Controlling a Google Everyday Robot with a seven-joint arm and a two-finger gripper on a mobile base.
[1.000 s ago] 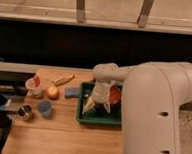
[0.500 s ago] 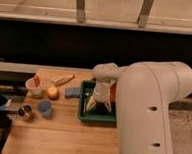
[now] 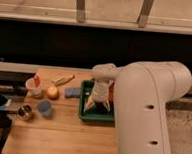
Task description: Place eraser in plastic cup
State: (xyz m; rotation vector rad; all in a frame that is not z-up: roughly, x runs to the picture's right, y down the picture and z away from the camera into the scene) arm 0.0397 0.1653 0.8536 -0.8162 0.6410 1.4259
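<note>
Hand (image 3: 97, 105) hangs spread in the green tray (image 3: 94, 117), frame centre; eraser not visible. Likely light, stiff, grippy: pinch across its short width. Plastic cup (image 3: 44, 107) stands lower left.

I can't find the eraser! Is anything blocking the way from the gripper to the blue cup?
The gripper sits in the green tray; no eraser shows. Between it and the plastic cup there is only the tray's wall on that side and table top. The blue sponge lies just behind that path.
</note>
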